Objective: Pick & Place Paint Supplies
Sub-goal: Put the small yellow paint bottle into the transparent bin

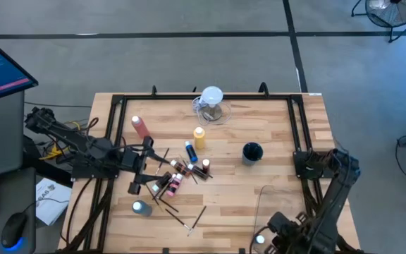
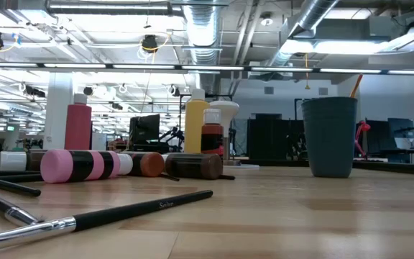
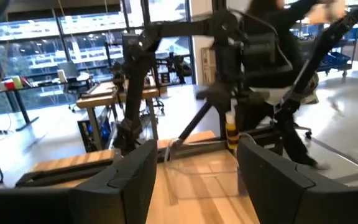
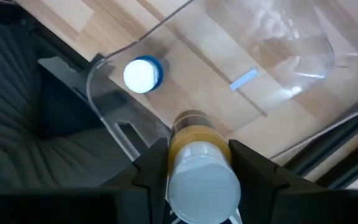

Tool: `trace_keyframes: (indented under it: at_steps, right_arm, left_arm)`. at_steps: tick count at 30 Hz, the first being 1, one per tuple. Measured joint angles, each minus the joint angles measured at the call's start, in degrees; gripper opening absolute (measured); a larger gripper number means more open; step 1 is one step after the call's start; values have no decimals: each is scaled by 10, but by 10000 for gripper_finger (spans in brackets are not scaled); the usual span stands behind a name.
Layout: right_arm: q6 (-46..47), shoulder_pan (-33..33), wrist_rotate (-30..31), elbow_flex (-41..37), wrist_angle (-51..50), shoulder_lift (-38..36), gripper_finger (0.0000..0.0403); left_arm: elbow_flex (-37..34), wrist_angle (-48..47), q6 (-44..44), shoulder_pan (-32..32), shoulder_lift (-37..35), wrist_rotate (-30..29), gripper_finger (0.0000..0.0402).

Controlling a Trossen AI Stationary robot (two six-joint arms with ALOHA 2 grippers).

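Two grippers are at work. Left gripper (image 1: 134, 171) sits near the desk's left edge beside the cluster of small paint bottles (image 1: 178, 176) and paintbrushes (image 1: 182, 217), fingers (image 3: 135, 180) parted with nothing between them. Right gripper (image 4: 197, 168) at the desk's front right corner is closed on a yellow-brown, white-capped bottle (image 4: 201, 171). Pink squeeze bottle (image 1: 140, 126), yellow squeeze bottle (image 1: 199, 135) and blue squeeze bottle (image 1: 190, 152) stand at the desk's back left, back middle and front left, in that order.

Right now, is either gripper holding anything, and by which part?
The right gripper holds a small yellow-brown paint bottle by its sides, just below the white cap. The left gripper is open, empty.
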Motion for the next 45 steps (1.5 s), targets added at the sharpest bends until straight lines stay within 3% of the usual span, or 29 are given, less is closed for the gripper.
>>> trace_keyframes:
  at_steps: [7, 18, 23, 38, 45]
  right_arm:
    - [-20, -14, -17, 0, 50, 49, 130]
    - [40, -13, -27, 0, 50, 59, 130]
    - [46, -7, -4, 0, 61, 59, 130]
    - [78, -4, -13, -2, 49, 87, 134]
    - [108, -3, -19, -45, 106, 87, 134]
  left_arm:
    - [0, 21, 18, 11, 0, -1, 209]
    - [0, 44, 76, 11, 0, -1, 209]
    - [0, 53, 90, 11, 0, -1, 209]
    - [0, 59, 90, 11, 0, -1, 209]
    - [0, 60, 90, 11, 0, -1, 209]
